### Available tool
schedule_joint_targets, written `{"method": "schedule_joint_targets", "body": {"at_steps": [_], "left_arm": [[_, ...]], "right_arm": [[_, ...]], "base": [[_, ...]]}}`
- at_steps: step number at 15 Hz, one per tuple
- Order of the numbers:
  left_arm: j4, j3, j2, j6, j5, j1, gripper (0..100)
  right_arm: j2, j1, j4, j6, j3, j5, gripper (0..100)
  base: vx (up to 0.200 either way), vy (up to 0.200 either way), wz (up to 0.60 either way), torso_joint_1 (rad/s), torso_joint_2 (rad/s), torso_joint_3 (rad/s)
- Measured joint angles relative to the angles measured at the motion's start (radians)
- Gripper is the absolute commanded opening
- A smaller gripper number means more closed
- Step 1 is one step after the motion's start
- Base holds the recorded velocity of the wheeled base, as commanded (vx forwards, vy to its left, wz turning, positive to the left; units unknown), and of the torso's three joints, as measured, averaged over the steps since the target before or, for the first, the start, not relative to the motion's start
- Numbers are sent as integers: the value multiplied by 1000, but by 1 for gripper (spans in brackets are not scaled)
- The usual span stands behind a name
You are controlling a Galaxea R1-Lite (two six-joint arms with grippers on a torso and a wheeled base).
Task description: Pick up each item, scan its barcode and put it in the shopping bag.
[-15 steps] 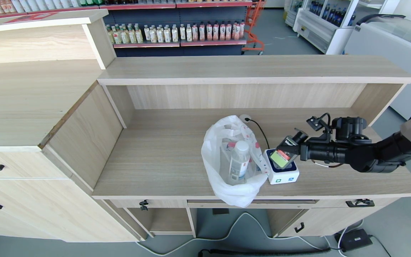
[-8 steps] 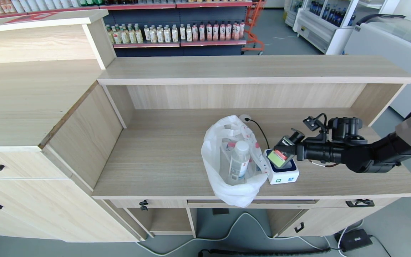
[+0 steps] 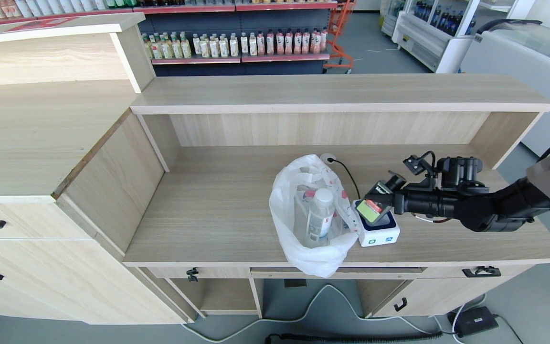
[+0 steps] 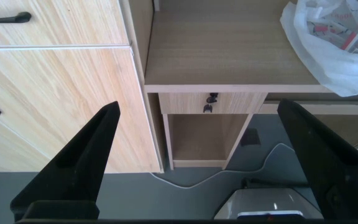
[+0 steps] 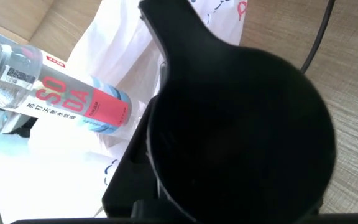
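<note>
The right claw (image 3: 375,204), clenched on a small flat green-and-red packet (image 3: 368,210), has crept a little further toward the robot's left over the last second. The packet now hangs over the dark top of the white box-shaped scanner (image 3: 379,233), its leading edge near the white plastic shopping bag (image 3: 299,239). We read that as the scan pass still going on; the drop is not yet done. Nothing else on the pale wooden worktop (image 3: 217,210) has shifted, and the clear plastic bottle with a white cap (image 3: 321,210) stands in the bag as before.

The left claw (image 4: 197,109) is released, fingers spread wide, down low facing the drawers (image 4: 55,93) under the worktop, well apart from the action.

Now the blind spots. The packet's barcode side is turned away from us, so we cannot tell whether the scan registered. From the right wrist, a dark rounded shape (image 5: 241,137) blocks much of the sight; past it we catch the bag and the bottle's red label. The bag's folds hide whatever else lies inside.
</note>
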Motion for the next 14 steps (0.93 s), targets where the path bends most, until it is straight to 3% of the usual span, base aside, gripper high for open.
{"method": "schedule_joint_targets", "body": {"at_steps": [2, 4, 6, 8, 14], "left_arm": [[0, 0, 0, 0, 0, 0, 100], [0, 0, 0, 0, 0, 0, 100], [0, 0, 0, 0, 0, 0, 100], [0, 0, 0, 0, 0, 0, 100], [0, 0, 0, 0, 0, 0, 100]], "right_arm": [[-67, -32, -22, -78, 92, -12, 0], [-161, -107, -47, -241, 212, -16, 0], [-267, -221, -59, -454, 326, -17, 0], [-351, -322, -62, -579, 383, -17, 0], [-500, -422, -74, -666, 468, -15, 0]], "base": [[0, 0, 0, 0, 0, 0], [0, 0, 0, 0, 0, 0], [0, 0, 0, 0, 0, 0], [0, 0, 0, 0, 0, 0], [0, 0, 0, 0, 0, 0]]}}
